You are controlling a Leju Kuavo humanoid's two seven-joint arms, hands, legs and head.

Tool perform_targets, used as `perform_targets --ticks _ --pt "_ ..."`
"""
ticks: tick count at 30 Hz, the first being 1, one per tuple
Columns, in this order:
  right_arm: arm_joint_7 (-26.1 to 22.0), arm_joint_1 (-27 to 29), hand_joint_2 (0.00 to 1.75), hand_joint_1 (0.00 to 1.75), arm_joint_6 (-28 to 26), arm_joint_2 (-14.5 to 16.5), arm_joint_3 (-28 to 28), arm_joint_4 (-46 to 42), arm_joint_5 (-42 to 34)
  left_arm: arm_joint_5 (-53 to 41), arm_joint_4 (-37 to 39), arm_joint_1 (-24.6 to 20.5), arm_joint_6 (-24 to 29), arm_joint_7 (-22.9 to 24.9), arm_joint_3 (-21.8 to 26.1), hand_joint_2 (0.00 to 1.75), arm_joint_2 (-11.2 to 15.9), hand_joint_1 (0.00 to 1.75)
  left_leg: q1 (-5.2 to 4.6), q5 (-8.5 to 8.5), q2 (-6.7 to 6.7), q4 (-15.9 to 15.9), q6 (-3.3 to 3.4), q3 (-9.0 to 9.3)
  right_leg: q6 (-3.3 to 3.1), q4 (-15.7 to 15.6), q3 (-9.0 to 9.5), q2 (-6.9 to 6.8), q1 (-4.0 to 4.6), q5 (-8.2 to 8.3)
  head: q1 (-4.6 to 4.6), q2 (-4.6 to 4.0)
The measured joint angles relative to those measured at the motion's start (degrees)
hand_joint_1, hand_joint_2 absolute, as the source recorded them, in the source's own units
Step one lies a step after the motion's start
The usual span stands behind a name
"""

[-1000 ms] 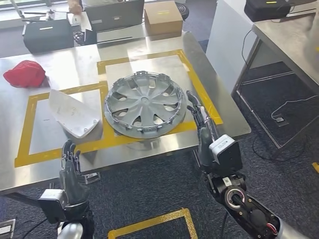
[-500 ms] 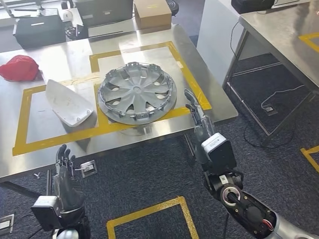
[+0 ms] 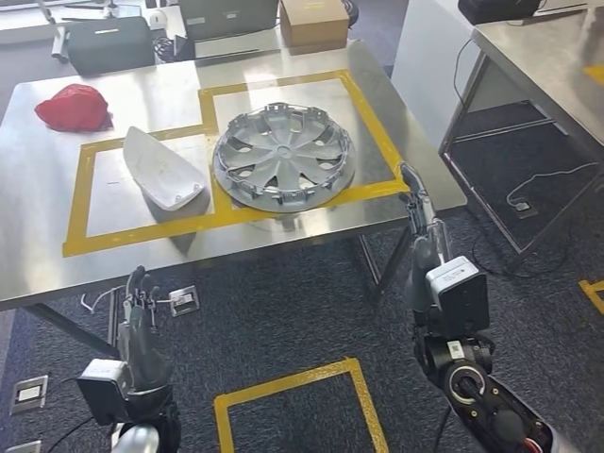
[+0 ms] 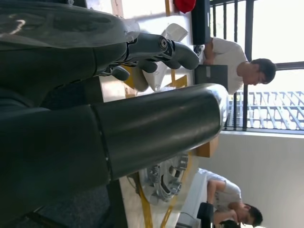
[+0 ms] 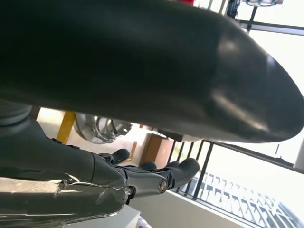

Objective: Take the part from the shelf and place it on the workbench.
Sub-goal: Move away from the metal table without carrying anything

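Resting flat on the steel workbench (image 3: 42, 255), the silver wheel cover (image 3: 283, 156) lies inside the yellow tape outline, just beside a white curved panel (image 3: 160, 176). Compared with half a second ago, the whole view has shifted: the bench now sits farther up and away, and more carpet shows. Both hands are off the table; the left hand (image 3: 140, 324) and right hand (image 3: 422, 236) hold nothing, fingers extended.

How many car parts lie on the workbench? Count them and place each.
2. The silver wheel cover lies in the right taped box of the workbench, overlapping the yellow tape at its near edge. The white shell-shaped part lies in the left taped box, beside it.
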Motion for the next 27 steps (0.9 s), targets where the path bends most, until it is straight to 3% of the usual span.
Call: perform_targets --ticks 2,4,5,7,8,9,10,11,13,15,16,18,19,20,22,23,24,25,26,27 --pt "-0.02 0.2 0.0 0.0 0.05 0.0 -0.33 -0.22 0.11 -0.24 0.0 -0.08 -0.14 0.03 0.0 0.0 -0.01 0.0 0.02 0.82 0.06 -0.12 -0.67 -0.41 -0.39 -1.45 0.12 -0.05 0.08 0.29 0.04 0.0" --pt "-0.07 0.35 0.0 0.0 0.23 0.01 -0.64 -0.32 0.25 -0.46 0.0 -0.11 -0.17 0.07 0.0 0.0 -0.01 0.0 0.0 -0.62 -0.05 1.11 -1.35 -1.27 -1.01 -1.99 -0.53 -0.27 -0.31 1.28 -0.07 0.0" --pt "-0.1 0.44 0.0 0.0 0.39 0.02 -0.76 -0.35 0.31 -0.56 0.0 -0.11 -0.17 0.1 0.0 0.0 -0.01 0.0 0.06 -2.79 -0.11 3.34 -1.7 -2.17 -1.33 -2.22 -1.05 -0.4 -0.56 1.86 -0.43 0.0" --pt "-0.14 0.67 0.0 0.0 0.78 0.02 -0.92 -0.36 0.37 -0.68 0.01 -0.07 -0.16 0.15 0.0 0.0 -0.01 0.0 0.49 -8.39 -0.15 10.9 -2.36 -4.56 -1.69 -2.16 -2.42 -0.53 -0.64 2.95 -1.33 0.0" --pt "-0.14 0.82 0.0 0.0 1.04 0.02 -0.97 -0.35 0.36 -0.7 0.02 -0.02 -0.15 0.18 0.0 0.0 -0.01 0.0 0.73 -10.18 -0.14 14.65 -2.65 -5.48 -1.69 -2.06 -3.21 -0.56 -0.67 3.47 -1.72 0.0" --pt "-0.15 0.94 0.0 0.0 1.33 0.02 -1.0 -0.34 0.29 -0.73 0.03 0.02 -0.14 0.19 0.0 0.0 0.0 0.0 0.92 -10.64 -0.14 16.98 -2.89 -5.68 -1.63 -1.91 -4.0 -0.58 -0.72 3.97 -1.99 0.0" --pt "-0.15 1.01 0.0 0.0 1.67 0.02 -1.02 -0.32 0.12 -0.75 0.03 0.05 -0.13 0.21 0.0 0.0 0.01 0.0 1.09 -9.81 -0.14 17.3 -3.06 -4.96 -1.5 -1.66 -4.81 -0.59 -0.8 4.41 -2.2 0.0" --pt "-0.17 1.06 0.0 0.0 2.1 0.02 -1.03 -0.31 -0.14 -0.76 0.03 0.06 -0.11 0.26 0.0 0.0 0.01 0.0 1.24 -8.11 -0.13 15.42 -3.17 -3.2 -1.32 -1.34 -5.62 -0.58 -0.91 4.79 -2.38 0.0" --pt "-0.25 1.08 0.0 0.0 3.07 0.04 -1.04 -0.26 -1.01 -0.8 0.03 0.02 -0.11 0.39 0.0 0.0 0.01 0.0 1.39 -5.63 -0.15 7.28 -3.19 2.42 -0.77 -0.54 -6.99 -0.53 -1.02 5.4 -2.7 0.0" --pt "-0.34 1.05 0.0 0.0 4.03 0.09 -1.02 -0.07 -1.95 -0.83 0.01 0.01 -0.12 0.53 0.0 0.0 0.0 0.0 1.21 -5.44 -0.36 1.19 -2.59 6.01 -0.04 -0.17 -7.7 -0.51 -0.99 6.14 -2.73 0.0" --pt "-0.4 1.03 0.0 0.0 4.5 0.14 -0.98 0.08 -2.34 -0.84 0.01 0.02 -0.12 0.6 0.0 0.0 -0.01 0.0 1.01 -5.65 -0.49 0.23 -2.2 6.31 0.34 -0.21 -7.88 -0.52 -0.97 6.6 -2.67 0.0" --pt "-0.5 0.97 0.0 0.0 5.65 0.24 -0.85 0.64 -3.48 -0.83 0.0 0.03 -0.14 0.79 0.0 0.0 -0.02 0.0 1.0 -4.84 -0.57 0.11 -1.19 5.51 1.12 -0.28 -8.22 -0.48 -1.07 7.07 -2.43 0.0" --pt "-0.52 0.92 0.0 0.0 6.25 0.27 -0.75 1.01 -4.16 -0.82 0.0 -0.02 -0.15 0.91 0.0 0.0 -0.04 0.0 1.04 -4.35 -0.5 0.04 -0.64 5.01 1.43 0.44 -8.75 -0.43 -1.14 6.09 -2.32 0.0" --pt "-0.53 0.84 0.0 0.0 6.84 0.3 -0.61 1.47 -4.84 -0.81 0.0 -0.05 -0.16 1.02 0.0 0.0 -0.08 0.0 1.12 -3.73 -0.42 -0.08 -0.07 4.38 1.65 2.3 -9.54 -0.39 -1.19 4.0 -2.05 0.0" --pt "-0.54 0.51 0.0 0.0 7.85 0.35 -0.26 2.51 -5.8 -0.79 0.0 -0.09 -0.18 1.15 0.0 0.0 -0.18 0.0 1.02 -2.52 -0.33 -0.08 0.58 2.95 1.88 9.34 -11.59 -0.31 -1.2 -2.06 -1.41 0.0" --pt "-0.47 0.23 0.0 0.0 8.36 0.39 -0.03 3.12 -6.12 -0.78 0.0 -0.09 -0.19 1.21 0.0 0.0 -0.22 0.0 0.91 -1.92 -0.31 -0.05 0.71 2.17 1.96 13.34 -12.37 -0.28 -1.18 -4.29 -1.09 0.0" --pt "-0.34 -0.13 0.0 0.0 8.86 0.45 0.24 3.8 -6.37 -0.77 0.0 -0.09 -0.19 1.27 0.0 0.0 -0.26 0.0 0.81 -1.3 -0.31 0.01 0.73 1.35 2.0 16.27 -12.54 -0.25 -1.13 -5.09 -0.82 0.0" --pt "-0.2 -0.56 0.0 0.0 9.39 0.55 0.57 4.59 -6.61 -0.77 0.0 -0.1 -0.17 1.38 0.0 0.0 -0.28 0.0 0.72 -0.68 -0.32 0.1 0.69 0.49 1.95 17.45 -11.87 -0.24 -1.1 -4.5 -0.59 0.0" --pt "-0.06 -1.05 0.0 0.0 9.91 0.68 0.96 5.36 -6.8 -0.77 0.0 -0.11 -0.09 1.53 0.0 0.0 -0.29 0.0 0.66 -0.1 -0.34 0.21 0.58 -0.35 1.81 16.53 -10.25 -0.24 -1.07 -2.9 -0.38 0.0" --pt "0.02 -1.63 0.0 0.0 10.37 0.88 1.38 6.13 -7.01 -0.78 -0.01 -0.11 0.09 1.7 0.0 0.0 -0.29 0.0 0.63 0.46 -0.37 0.34 0.43 -1.13 1.58 13.72 -7.73 -0.21 -1.04 -1.14 -0.16 0.0"
